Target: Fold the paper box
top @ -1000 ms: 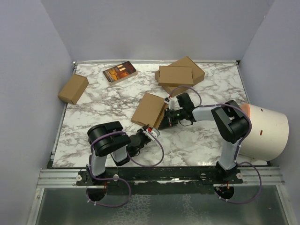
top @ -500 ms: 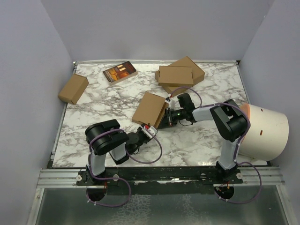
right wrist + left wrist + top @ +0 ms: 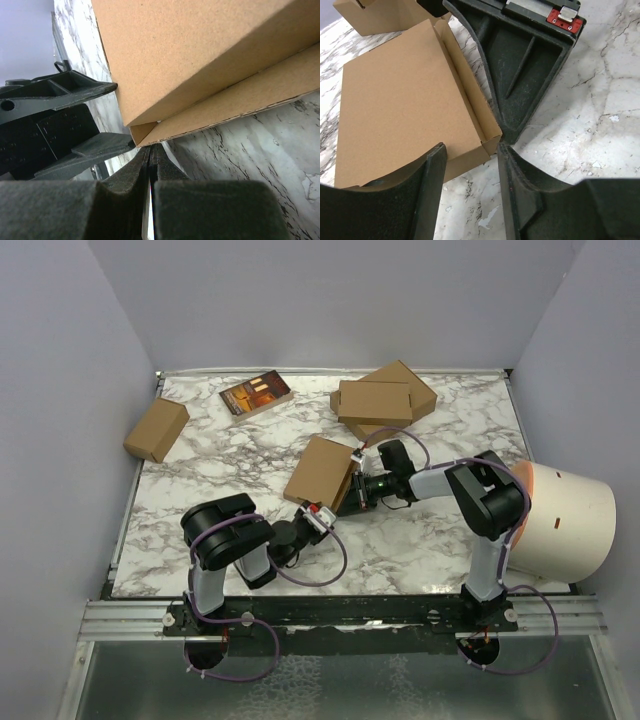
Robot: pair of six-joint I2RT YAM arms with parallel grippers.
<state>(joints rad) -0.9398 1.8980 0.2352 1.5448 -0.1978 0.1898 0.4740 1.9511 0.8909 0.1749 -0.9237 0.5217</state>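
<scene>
The paper box (image 3: 321, 469) lies flat in the middle of the table, a thin brown cardboard mailer with its lid down. In the left wrist view the paper box (image 3: 400, 105) shows a raised side wall and a near corner. My left gripper (image 3: 470, 167) is open, its jaws set just in front of that corner, with nothing held. My right gripper (image 3: 150, 148) is shut, its tips touching the lower flap edge at the corner of the paper box (image 3: 200, 45). From above, the left gripper (image 3: 318, 511) and the right gripper (image 3: 350, 492) meet at the box's near right corner.
A stacked pair of folded brown boxes (image 3: 383, 398) sits at the back right. A small thicker carton (image 3: 156, 429) lies at the far left, a dark printed box (image 3: 255, 394) at the back. A white cylinder (image 3: 565, 520) stands at the right edge.
The left gripper has crept up and slightly right toward the box's corner. The right gripper and the box have shifted slightly.
</scene>
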